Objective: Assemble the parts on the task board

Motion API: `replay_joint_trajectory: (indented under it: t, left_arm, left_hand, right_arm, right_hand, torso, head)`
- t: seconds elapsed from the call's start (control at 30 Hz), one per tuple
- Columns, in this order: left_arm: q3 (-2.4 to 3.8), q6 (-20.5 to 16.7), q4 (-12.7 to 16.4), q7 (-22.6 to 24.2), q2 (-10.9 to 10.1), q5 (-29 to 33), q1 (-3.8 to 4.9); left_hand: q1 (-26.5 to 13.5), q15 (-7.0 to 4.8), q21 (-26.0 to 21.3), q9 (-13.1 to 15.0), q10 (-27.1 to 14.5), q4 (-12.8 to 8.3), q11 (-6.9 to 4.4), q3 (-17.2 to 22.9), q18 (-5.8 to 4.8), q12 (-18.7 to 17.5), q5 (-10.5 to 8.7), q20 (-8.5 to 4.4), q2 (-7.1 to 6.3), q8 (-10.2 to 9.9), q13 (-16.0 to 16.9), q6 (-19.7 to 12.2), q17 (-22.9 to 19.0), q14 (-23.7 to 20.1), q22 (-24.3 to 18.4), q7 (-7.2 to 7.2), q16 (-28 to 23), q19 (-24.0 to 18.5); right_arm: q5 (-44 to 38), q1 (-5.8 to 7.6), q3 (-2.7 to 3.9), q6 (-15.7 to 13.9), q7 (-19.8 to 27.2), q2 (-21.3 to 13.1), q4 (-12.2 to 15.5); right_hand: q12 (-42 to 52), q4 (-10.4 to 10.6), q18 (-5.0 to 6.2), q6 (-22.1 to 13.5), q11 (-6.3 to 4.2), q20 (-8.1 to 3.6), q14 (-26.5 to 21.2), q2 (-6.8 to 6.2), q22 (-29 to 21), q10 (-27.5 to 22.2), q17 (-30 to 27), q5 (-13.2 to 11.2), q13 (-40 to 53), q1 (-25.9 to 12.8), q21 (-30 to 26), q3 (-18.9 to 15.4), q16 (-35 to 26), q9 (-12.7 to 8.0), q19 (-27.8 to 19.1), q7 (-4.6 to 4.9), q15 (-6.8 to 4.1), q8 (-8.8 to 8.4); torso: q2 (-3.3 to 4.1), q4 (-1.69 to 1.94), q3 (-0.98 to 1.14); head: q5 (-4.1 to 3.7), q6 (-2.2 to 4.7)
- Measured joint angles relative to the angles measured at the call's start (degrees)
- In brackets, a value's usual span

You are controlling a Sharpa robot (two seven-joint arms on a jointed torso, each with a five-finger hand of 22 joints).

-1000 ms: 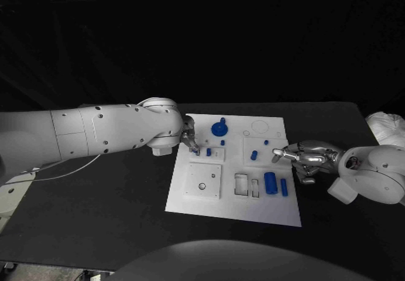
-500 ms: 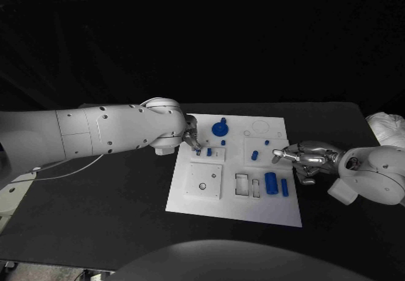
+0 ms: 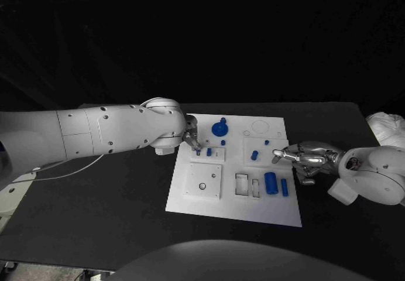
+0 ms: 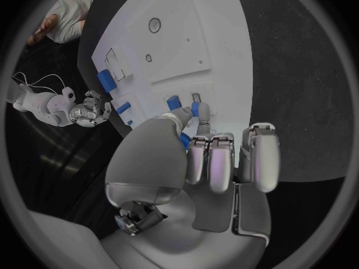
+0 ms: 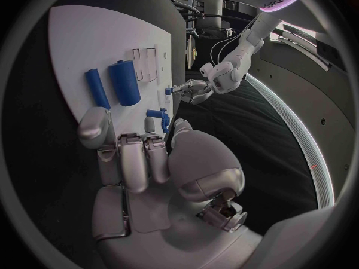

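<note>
Head view: left hand [image 3: 191,139] over task board [image 3: 239,205], pinching a small blue part [image 4: 195,109]; right hand [image 3: 302,158] at board's right edge, fingers curled, holding nothing.

We see a dim scene against deep black surroundings; the black table [image 3: 101,193] nearly vanishes into the dark. Light falls from above, making the white task board [image 3: 240,205] the brightest patch, with soft glare on the left arm [image 3: 101,132] at nine o'clock. Both wrist views are round fisheye pictures: straight edges bow, rims darken, and the nearest fingers [image 4: 213,161] look soft and slightly blurred.
</note>
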Motion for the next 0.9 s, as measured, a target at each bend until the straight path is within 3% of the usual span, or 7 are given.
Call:
replay_joint_trajectory:
  t: [0.9]
  left_arm:
    - [0.02,1.40,0.15,-0.15,-0.09,-0.19,-0.20]
  left_hand:
    - [0.06,0.00,-0.24,-0.03,0.00,0.00,0.00,0.00,0.00,0.00,-0.55,0.00,0.06,0.11,0.00,0.01,0.02,0.00,0.00,0.01,0.00,0.00]
  right_arm:
    - [0.00,-0.08,0.00,0.00,0.00,-0.02,-0.02]
  right_hand:
    - [0.12,0.00,0.00,0.00,0.00,0.00,-0.21,-0.03,-0.02,0.00,-0.01,0.00,0.00,-0.03,0.03,0.00,0.00,-0.07,0.00,0.00,-0.20,0.00]
  torso:
    - [-0.02,-0.01,-0.02]
  head:
    - [0.03,0.00]
